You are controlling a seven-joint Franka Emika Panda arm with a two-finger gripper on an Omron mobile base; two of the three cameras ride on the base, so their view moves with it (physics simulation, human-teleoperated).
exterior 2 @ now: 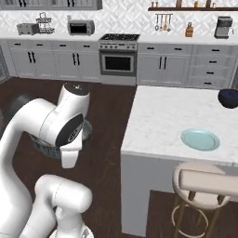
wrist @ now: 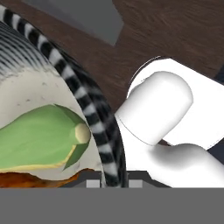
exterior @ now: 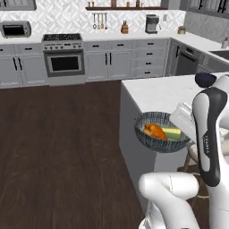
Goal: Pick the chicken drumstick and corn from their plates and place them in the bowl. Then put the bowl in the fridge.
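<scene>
The white arm [exterior: 210,134] rose from the base and bent at the elbow, its forearm angled down toward the near end of the island counter [exterior: 156,91], with the hand low beside the counter's end wall. It carried the bowl [exterior: 162,132] in the air off that near end, over the dark wood floor [exterior: 58,152] and clear of the counter top. In the right base view the bowl [exterior 2: 44,145] showed partly behind the arm's upper links, out past the counter's left edge.

In the hand view the bowl's striped rim [wrist: 94,118] ran straight down to the gripper [wrist: 114,183] at the bottom of the picture, so the claw sat at the rim; whether its fingers were pinched on that rim or spread could not be told, as they were barely visible.

The corn [exterior: 172,132] lay inside the bowl toward the side nearest the hand, and the chicken drumstick [exterior: 154,130] lay just beside it, touching or nearly so.

On the counter top a pale blue plate [exterior 2: 200,139] sat near the front edge, and a small dark navy bowl [exterior 2: 229,98] stood toward the far right edge.
</scene>
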